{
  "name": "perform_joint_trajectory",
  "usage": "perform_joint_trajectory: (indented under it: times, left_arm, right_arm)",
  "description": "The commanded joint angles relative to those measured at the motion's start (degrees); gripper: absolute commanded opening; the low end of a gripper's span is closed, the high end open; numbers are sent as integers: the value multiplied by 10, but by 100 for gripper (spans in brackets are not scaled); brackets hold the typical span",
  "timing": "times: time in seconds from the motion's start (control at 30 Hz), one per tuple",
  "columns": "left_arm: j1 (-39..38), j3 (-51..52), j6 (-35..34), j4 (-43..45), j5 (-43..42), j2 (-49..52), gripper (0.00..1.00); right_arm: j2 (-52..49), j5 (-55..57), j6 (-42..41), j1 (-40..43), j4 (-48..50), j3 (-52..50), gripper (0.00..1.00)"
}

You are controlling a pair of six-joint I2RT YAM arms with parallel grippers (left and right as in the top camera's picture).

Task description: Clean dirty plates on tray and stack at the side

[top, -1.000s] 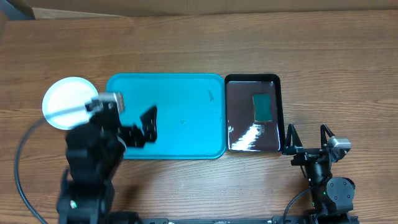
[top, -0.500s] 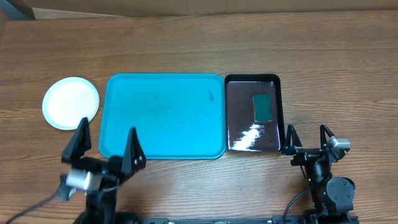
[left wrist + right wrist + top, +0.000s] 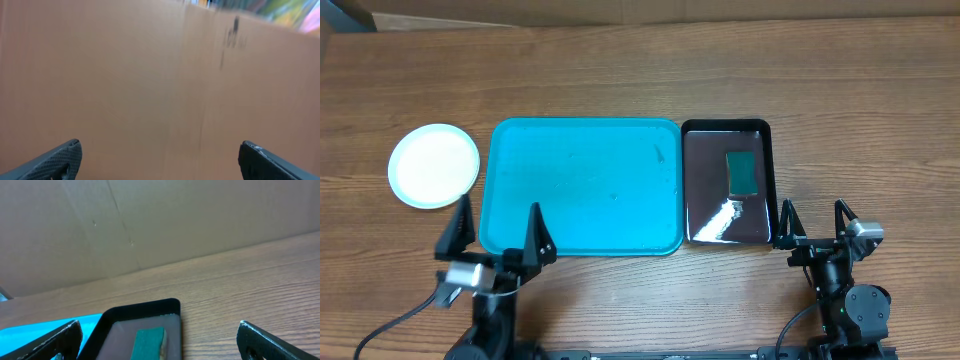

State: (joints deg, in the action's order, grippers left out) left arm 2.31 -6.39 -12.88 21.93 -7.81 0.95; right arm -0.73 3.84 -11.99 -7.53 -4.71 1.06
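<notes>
Blue-green and bare, the tray [image 3: 580,190] lies in the middle of the table [image 3: 620,80] when seen from above. No plate is on it. It has only a few tiny dark specks near its right side. One round white plate [image 3: 434,165] sits on the wood just beside the tray's left end, not touching it. It looks clean on top. From up here I cannot tell if other plates lie under it. On the tray's other side is a shiny black bin [image 3: 725,123] with a green sponge [image 3: 742,172] in it. The left gripper [image 3: 498,207] sits at the front of the table with its tips over the tray's near edge. Its jaws are spread wide and hold nothing. The right gripper [image 3: 813,205] sits near the front too, close to the bin's corner, also wide and holding nothing.

The left wrist view shows only a blurry brown cardboard wall [image 3: 150,75]. Two dark fingertips [image 3: 60,157] peek in at the bottom corners, far apart, with nothing between them.

The right wrist view shows the far end of the black bin, the sponge inside it, and a bit of the tray at the left. Its fingertips [image 3: 55,340] are far apart too.

I think the cleaning is about done, since the tray holds no plates. The next move, if there is one, would be to check the pile at the side and rest both arms.
</notes>
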Motion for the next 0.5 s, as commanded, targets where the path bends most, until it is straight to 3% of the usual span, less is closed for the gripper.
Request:
perform_joint_trajectory:
  times: [0.0,0.2,0.4,0.47]
  left_arm:
    - [3,37,7,-15,4,-7,100]
    - [3,55,14,-90,6,-7,100]
    - [3,61,85,-254,6,-7,100]
    - [3,61,105,-258,8,-7,100]
  right_arm:
    - [6,0,0,2,3,-6,100]
    - [6,0,0,2,3,-6,100]
    - [6,0,0,2,3,-6,100]
    - [6,0,0,2,3,-6,100]
